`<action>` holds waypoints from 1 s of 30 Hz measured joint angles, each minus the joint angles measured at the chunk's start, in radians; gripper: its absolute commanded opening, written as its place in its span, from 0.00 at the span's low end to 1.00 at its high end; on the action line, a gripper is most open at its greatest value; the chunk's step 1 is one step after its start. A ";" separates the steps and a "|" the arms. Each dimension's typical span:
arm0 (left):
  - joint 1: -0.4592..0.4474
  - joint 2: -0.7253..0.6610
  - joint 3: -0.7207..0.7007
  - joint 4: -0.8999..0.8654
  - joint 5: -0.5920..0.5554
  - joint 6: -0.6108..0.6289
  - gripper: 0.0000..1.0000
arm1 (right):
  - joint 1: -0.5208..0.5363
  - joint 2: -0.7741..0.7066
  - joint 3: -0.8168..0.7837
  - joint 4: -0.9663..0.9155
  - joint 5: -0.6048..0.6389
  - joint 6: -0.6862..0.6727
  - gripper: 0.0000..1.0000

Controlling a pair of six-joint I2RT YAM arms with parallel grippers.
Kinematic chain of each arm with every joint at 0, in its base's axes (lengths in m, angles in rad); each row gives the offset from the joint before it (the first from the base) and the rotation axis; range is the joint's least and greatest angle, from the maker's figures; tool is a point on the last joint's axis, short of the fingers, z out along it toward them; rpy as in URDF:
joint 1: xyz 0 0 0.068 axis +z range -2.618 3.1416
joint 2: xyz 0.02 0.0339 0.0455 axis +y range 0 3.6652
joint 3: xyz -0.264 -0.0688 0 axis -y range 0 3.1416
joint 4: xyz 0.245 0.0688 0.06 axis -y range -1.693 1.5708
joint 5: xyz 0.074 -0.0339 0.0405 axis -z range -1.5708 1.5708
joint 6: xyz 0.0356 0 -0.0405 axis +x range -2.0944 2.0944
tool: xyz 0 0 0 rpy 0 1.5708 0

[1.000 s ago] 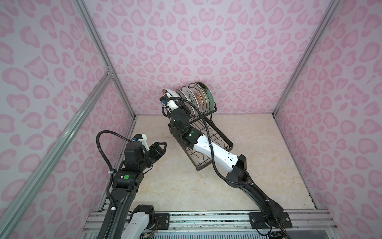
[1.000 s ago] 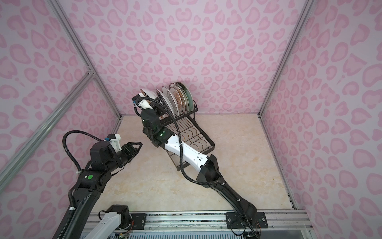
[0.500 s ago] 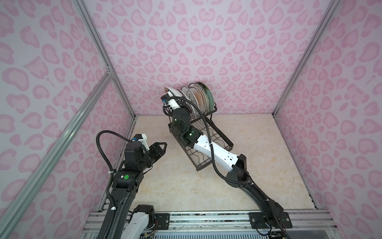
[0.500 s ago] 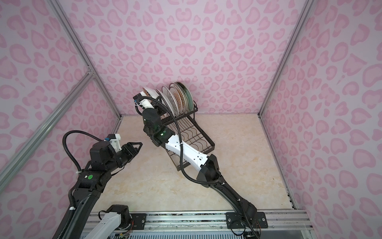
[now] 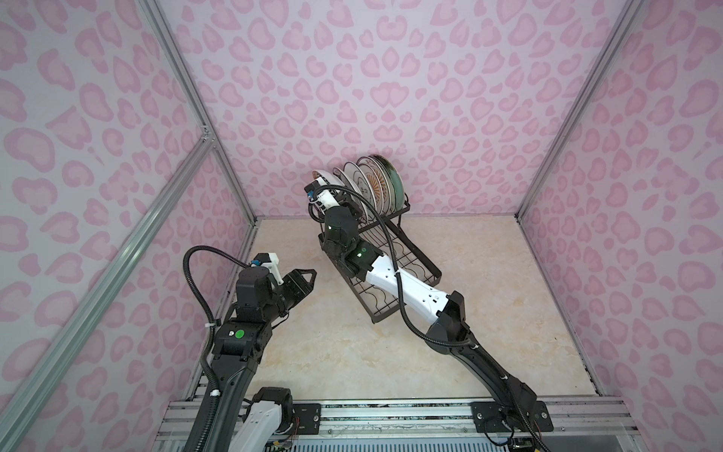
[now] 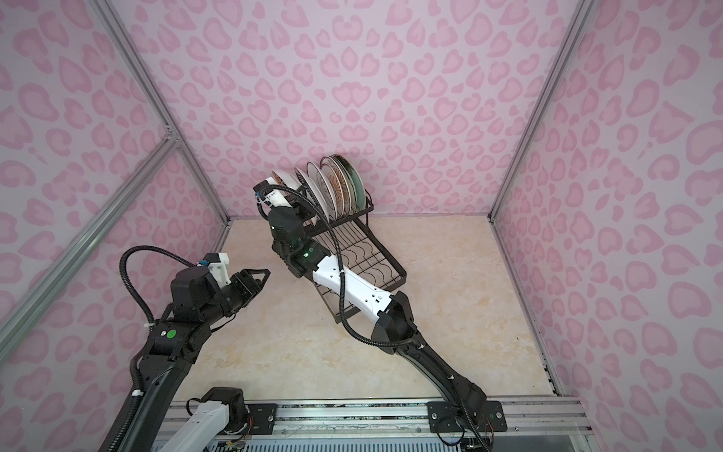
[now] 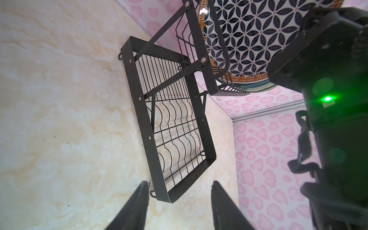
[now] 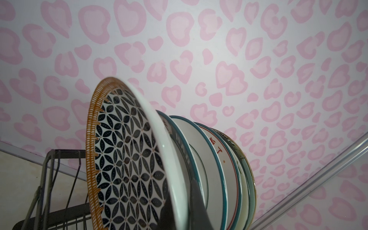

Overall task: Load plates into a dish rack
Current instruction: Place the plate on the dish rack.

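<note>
**At the rack's left end: geometric plate gripped on edge**

Over on the left, the left pincer (image 5: 309, 275) hovered above the bench (image 5: 489, 297), jaws apart, pointing toward the dish rack (image 5: 436, 274). The left wrist view had its fingers (image 7: 139, 203) framing the near corner of the lower tray (image 7: 143, 113).

Moving across, the right pincer (image 8: 180, 209) was clamped on the rim of the geometric plate (image 8: 127, 159), a dark finger on either side of the white edge. In a top view that plate stood tilted at the left end of the upper basket (image 5: 405, 207). It was just beside the other plates (image 5: 377, 184), which stood on edge in a row. Whether it sat in a slot, I couldn't tell.
</note>
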 measured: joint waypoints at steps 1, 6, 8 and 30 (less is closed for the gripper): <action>0.000 0.000 0.000 0.000 0.000 0.000 0.53 | 0.000 0.000 0.000 -0.003 0.001 0.003 0.00; 0.000 0.000 0.000 0.000 0.004 0.000 0.53 | 0.003 0.000 0.000 -0.013 0.004 0.014 0.00; 0.000 -0.001 0.000 0.000 0.005 0.000 0.53 | 0.005 0.000 0.000 -0.017 0.006 0.015 0.00; 0.000 -0.025 0.006 -0.001 0.010 0.001 0.53 | 0.018 -0.006 0.000 0.077 0.010 -0.066 0.00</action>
